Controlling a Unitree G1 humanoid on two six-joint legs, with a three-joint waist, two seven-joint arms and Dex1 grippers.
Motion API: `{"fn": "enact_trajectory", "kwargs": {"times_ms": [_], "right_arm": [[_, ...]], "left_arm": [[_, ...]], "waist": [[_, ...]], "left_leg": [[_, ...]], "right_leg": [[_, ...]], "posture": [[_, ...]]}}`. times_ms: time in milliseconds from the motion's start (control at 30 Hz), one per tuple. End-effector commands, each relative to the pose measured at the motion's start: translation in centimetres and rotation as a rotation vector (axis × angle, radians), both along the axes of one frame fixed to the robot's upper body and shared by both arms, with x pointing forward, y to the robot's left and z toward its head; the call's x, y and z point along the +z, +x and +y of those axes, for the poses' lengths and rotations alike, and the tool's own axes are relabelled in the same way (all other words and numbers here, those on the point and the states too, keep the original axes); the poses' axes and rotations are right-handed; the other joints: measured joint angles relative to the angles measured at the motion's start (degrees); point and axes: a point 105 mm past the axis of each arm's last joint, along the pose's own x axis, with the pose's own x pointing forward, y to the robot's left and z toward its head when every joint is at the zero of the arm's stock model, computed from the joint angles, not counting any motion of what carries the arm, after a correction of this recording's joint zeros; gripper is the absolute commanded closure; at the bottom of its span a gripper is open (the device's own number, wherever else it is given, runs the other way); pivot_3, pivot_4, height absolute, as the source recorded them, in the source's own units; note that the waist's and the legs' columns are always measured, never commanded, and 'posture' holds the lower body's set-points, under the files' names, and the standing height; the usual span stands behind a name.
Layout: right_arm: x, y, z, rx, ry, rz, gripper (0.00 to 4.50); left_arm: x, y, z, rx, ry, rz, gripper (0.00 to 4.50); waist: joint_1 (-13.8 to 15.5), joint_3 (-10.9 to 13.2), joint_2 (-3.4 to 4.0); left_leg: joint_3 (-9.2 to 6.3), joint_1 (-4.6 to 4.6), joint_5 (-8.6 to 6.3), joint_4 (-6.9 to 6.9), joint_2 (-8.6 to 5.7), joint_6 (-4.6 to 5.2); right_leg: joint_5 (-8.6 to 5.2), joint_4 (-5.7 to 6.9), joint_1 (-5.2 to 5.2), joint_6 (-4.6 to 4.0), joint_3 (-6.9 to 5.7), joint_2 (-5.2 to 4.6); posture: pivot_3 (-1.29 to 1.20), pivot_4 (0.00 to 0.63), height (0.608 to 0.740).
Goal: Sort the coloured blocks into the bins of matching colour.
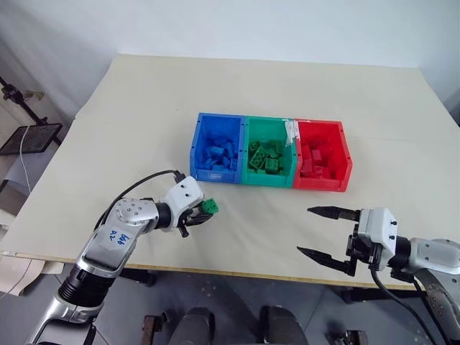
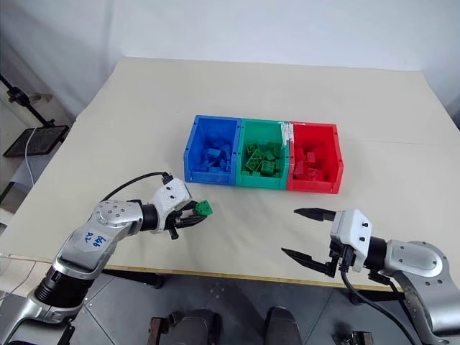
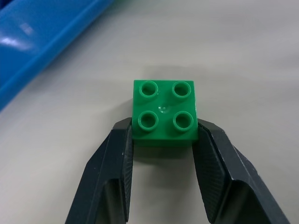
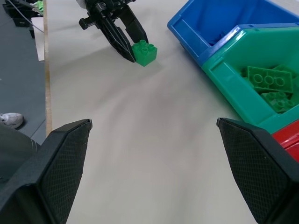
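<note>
head views: i find the three joined bins mid-table, blue bin [image 1: 216, 147], green bin [image 1: 270, 153] and red bin [image 1: 323, 156], each already holding a heap of blocks of its own colour. the only block i see outside them is one square green block [image 1: 210, 208], in front of the blue bin, near its front left corner. my left gripper [image 1: 199, 214] has its fingers closed on that block. my right gripper [image 1: 325, 231] hangs over the table's near edge, well apart from the bins, fingers spread wide with nothing between them.

left wrist view: the four-stud green block [image 3: 163, 113] sits between both black fingers, pinched at its near sides; whether it has left the table [image 3: 243, 56] i cannot tell. a blue bin wall shows beside it.

right wrist view: the same block [image 4: 145, 52] appears held at table level by the left gripper [image 4: 130, 45]; the green bin [image 4: 243, 88] holds long and square green bricks.

judgement: sorting looks nearly complete. this green block has yet to go into the green bin.
</note>
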Motion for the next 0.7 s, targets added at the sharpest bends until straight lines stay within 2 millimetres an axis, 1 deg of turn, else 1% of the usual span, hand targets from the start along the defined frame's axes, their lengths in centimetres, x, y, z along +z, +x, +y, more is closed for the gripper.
{"fn": "enact_trajectory", "kwargs": {"times_ms": [33,67,100,167,200,267,333,467,500,567,633,700], "right_arm": [[1.5,-0.1,0.0,-0.042,0.045,-0.054,0.00],[1.8,0.0,-0.1,-0.066,0.066,-0.061,0.00],[2.2,0.1,-0.4,-0.116,0.102,-0.081,0.00],[3.1,0.2,-1.1,-0.231,0.171,-0.143,0.00],[3.4,0.2,-1.3,-0.267,0.192,-0.162,0.00],[3.9,0.3,-1.9,-0.349,0.223,-0.210,0.00],[4.3,0.2,-2.4,-0.425,0.237,-0.251,0.00],[4.6,-0.3,-2.8,-0.496,0.233,-0.273,0.00],[4.7,-0.5,-2.8,-0.509,0.237,-0.276,0.00],[4.7,-0.9,-2.6,-0.517,0.237,-0.274,0.00],[4.4,-1.3,-2.3,-0.515,0.229,-0.265,0.00],[4.2,-1.6,-2.0,-0.515,0.223,-0.256,0.00]], "left_arm": [[1.9,0.1,-0.3,-0.080,-0.088,-0.080,3.04],[2.4,0.3,-0.1,-0.097,-0.107,-0.105,3.04],[3.6,0.8,0.1,-0.107,-0.148,-0.155,3.04],[6.5,2.6,0.0,-0.086,-0.228,-0.282,3.04],[7.3,3.1,0.0,-0.076,-0.252,-0.315,3.04],[8.7,3.9,-1.2,-0.108,-0.278,-0.363,3.04],[9.5,4.7,-3.1,-0.166,-0.301,-0.371,3.04],[9.8,6.0,-7.2,-0.271,-0.301,-0.391,3.04],[10.0,6.5,-8.4,-0.287,-0.300,-0.399,3.04],[10.4,7.8,-10.3,-0.276,-0.300,-0.409,3.04],[10.7,8.5,-11.6,-0.281,-0.311,-0.408,3.04],[10.5,8.7,-12.7,-0.309,-0.291,-0.402,3.04]], "waist": [[0.07,0.00,0.00],[0.13,0.00,0.00],[0.15,0.00,0.00],[0.35,0.00,0.00],[0.63,0.00,-0.01],[0.68,0.00,0.00],[0.70,0.00,0.00],[0.76,-0.02,0.03],[0.73,-0.01,0.01],[0.78,0.01,-0.02],[0.73,0.02,-0.04],[0.31,0.02,-0.04]], "left_leg": [[0.00,0.00,0.00,0.00,-0.01,0.00],[0.00,0.00,0.00,0.00,0.00,0.00],[-0.01,-0.02,0.00,0.00,0.00,0.00],[-0.04,-0.02,0.01,0.00,0.01,-0.02],[-0.08,-0.06,0.03,0.01,-0.02,-0.05],[-0.05,-0.07,0.03,0.06,-0.07,-0.06],[-0.04,-0.04,0.04,0.05,-0.13,-0.06],[0.06,-0.04,0.04,0.04,-0.18,-0.04],[0.10,-0.04,0.05,0.03,-0.19,-0.03],[0.39,-0.07,0.07,0.03,-0.19,0.00],[0.53,-0.08,0.08,0.03,-0.18,0.03],[0.57,-0.07,0.08,-0.01,-0.17,0.04]], "right_leg": [[0.00,-0.01,0.00,0.00,0.01,-0.01],[0.00,-0.02,0.00,0.00,0.00,-0.01],[0.00,-0.02,0.01,0.00,-0.01,-0.02],[0.00,-0.04,0.00,0.00,-0.04,-0.01],[0.00,-0.01,0.01,0.00,-0.08,-0.02],[0.01,-0.05,0.01,0.01,-0.08,-0.02],[0.03,0.01,0.03,0.06,-0.08,-0.06],[0.07,0.00,0.01,0.13,-0.08,-0.06],[0.07,0.01,0.01,0.13,-0.08,-0.06],[0.07,-0.01,0.00,0.14,-0.09,-0.05],[0.07,-0.04,0.00,0.15,-0.10,-0.04],[0.08,-0.04,0.00,0.16,-0.09,-0.04]], "posture": [[0.00,0.150,0.740],[0.00,0.150,0.740],[0.00,0.150,0.740],[0.00,0.150,0.740],[0.00,0.150,0.740],[0.00,0.150,0.740],[0.00,0.150,0.740],[0.00,0.150,0.740],[0.00,0.150,0.740],[0.00,0.150,0.740],[0.00,0.150,0.740],[0.00,0.150,0.740]]}}
